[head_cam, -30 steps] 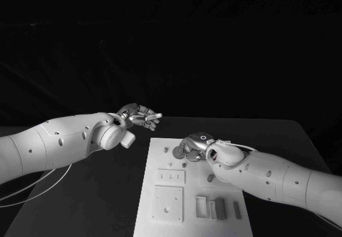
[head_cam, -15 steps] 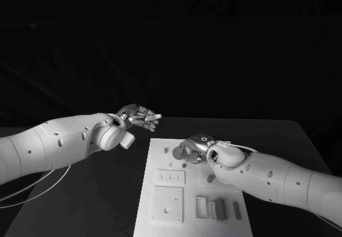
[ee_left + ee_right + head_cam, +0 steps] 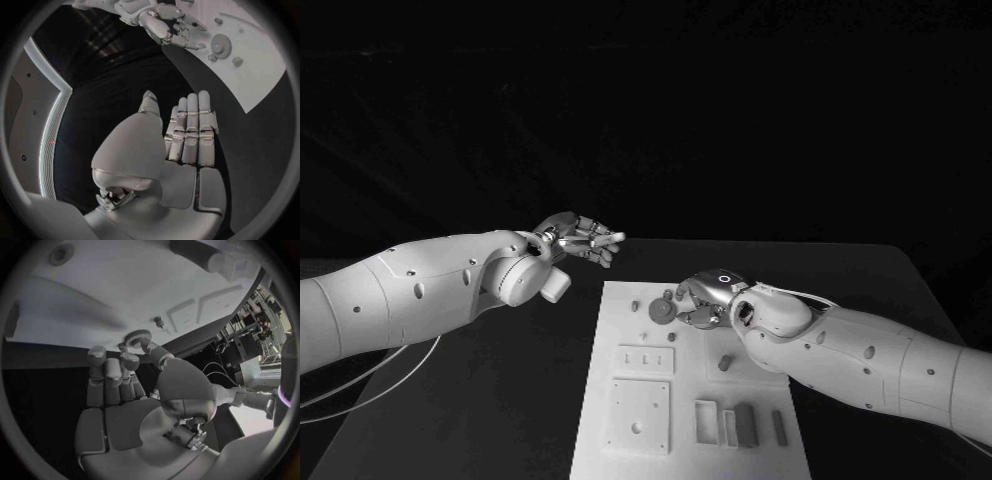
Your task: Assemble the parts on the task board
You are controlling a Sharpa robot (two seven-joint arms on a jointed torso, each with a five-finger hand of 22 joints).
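Several parts loose: we judge the assembly far from finished, since small pieces are scattered on the task board (image 3: 625,350) and not seated in anything we can make out.
Gear: the toothed gear (image 3: 662,311) lies flat near the board's far end, touching or just beside the fingertips of the right hand (image 3: 705,297); whether it sits on a peg we cannot tell.
Right hand: in the right wrist view its fingertips (image 3: 132,358) reach to the gear's rim (image 3: 137,336); we cannot tell if they grip it or merely touch it.
Left hand: our left hand (image 3: 577,239) hovers over the worktop (image 3: 473,400) beyond the board's far left corner, fingers straight and together, holding nothing.
Near end: two square plates (image 3: 640,412) and two open trays and dark bars lie untouched.
Left to do: by our reckoning, placing the gear and the small pegs (image 3: 726,363) around it.
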